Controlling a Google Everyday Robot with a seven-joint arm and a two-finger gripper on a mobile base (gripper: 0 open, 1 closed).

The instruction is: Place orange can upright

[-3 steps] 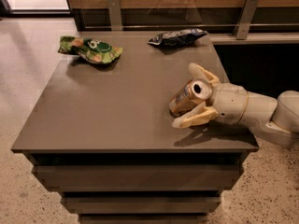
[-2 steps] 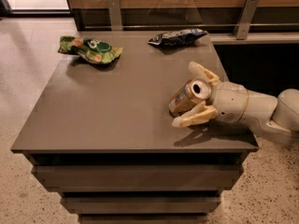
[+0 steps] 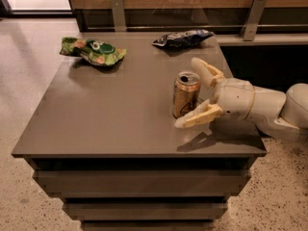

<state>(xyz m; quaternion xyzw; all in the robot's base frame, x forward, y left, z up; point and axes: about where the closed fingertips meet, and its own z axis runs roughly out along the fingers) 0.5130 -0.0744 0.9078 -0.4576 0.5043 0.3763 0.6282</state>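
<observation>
The orange can [image 3: 186,96] stands upright on the table [image 3: 115,119] toward 3 o'clock, its contents unseen. The gripper [image 3: 188,93], reaching in from 3 o'clock, has its 2 fingers open beside it. Green snack bag [image 3: 92,51] at 11 o'clock, dark blue bag [image 3: 183,37] at 1.

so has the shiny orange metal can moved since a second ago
Yes: the orange can tipped upright beside the open gripper, top swinging toward the dark blue snack bag.

grey table top [image 3: 120,124]: green snack bag [image 3: 94,52] at 10 o'clock, dark blue snack bag [image 3: 183,37] at 1 o'clock by far edge, well apart. speckled floor [image 3: 29,196] around. gripper [image 3: 186,93] sits at 3 o'clock.
</observation>
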